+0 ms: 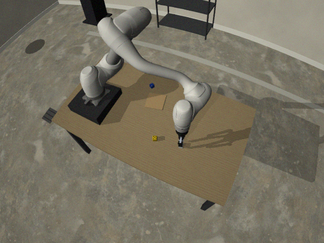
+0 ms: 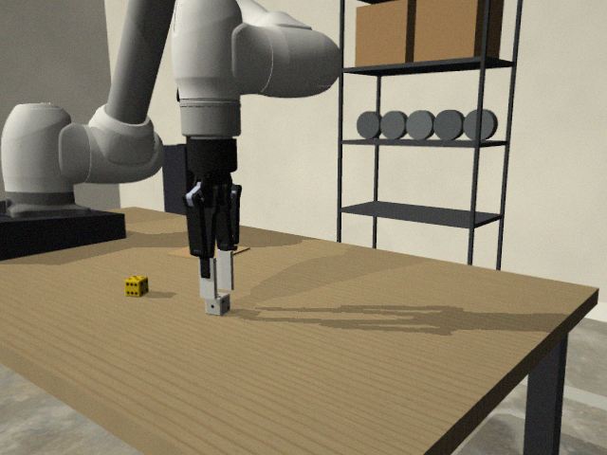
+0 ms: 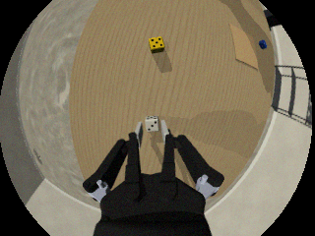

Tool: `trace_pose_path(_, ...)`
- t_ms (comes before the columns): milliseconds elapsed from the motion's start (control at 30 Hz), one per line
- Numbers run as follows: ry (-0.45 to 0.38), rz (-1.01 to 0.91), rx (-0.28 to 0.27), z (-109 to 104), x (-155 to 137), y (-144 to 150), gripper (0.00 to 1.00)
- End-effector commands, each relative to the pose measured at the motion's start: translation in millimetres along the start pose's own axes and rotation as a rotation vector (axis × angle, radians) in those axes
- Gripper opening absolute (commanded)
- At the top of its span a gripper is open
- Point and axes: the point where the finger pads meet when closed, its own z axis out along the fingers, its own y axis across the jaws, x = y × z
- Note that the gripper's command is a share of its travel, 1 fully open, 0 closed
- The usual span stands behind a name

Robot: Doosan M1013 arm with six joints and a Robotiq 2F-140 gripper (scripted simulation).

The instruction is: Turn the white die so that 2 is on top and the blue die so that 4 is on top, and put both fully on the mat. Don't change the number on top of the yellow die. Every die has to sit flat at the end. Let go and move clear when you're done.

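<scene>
My gripper [image 1: 180, 145] [image 2: 216, 291] [image 3: 152, 126] points down, part open and empty, with its pale fingertips just above the white die and to either side of it in the wrist view. The white die [image 2: 217, 305] [image 3: 152, 125] rests on the table, off the mat; a 1 faces the exterior view, and its top number is not clear. The yellow die [image 1: 155, 138] [image 2: 136, 286] [image 3: 157, 44] sits flat with 5 on top. The blue die [image 1: 151, 85] [image 3: 263, 44] lies beyond the mat [image 1: 156, 102] [image 3: 242, 49], off it; its top number is too small to read.
The wooden table [image 1: 198, 167] [image 2: 313, 372] carries the arm's black base [image 1: 97, 110] [image 2: 64, 233] at one end. The arm reaches over the table. A shelf rack [image 1: 183, 24] [image 2: 421, 215] stands beyond the table.
</scene>
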Motion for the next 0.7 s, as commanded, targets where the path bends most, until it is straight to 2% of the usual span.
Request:
trace_pose_path(0,0.003,-0.001,-0.001,9.0,0.5,2.7,0.35)
trace_pose_path(333,0.003,-0.001,-0.001,26.1,0.6,2.7,0.35)
trace_pose_path(667,0.003,-0.001,-0.001,28.1,0.6,2.7,0.35)
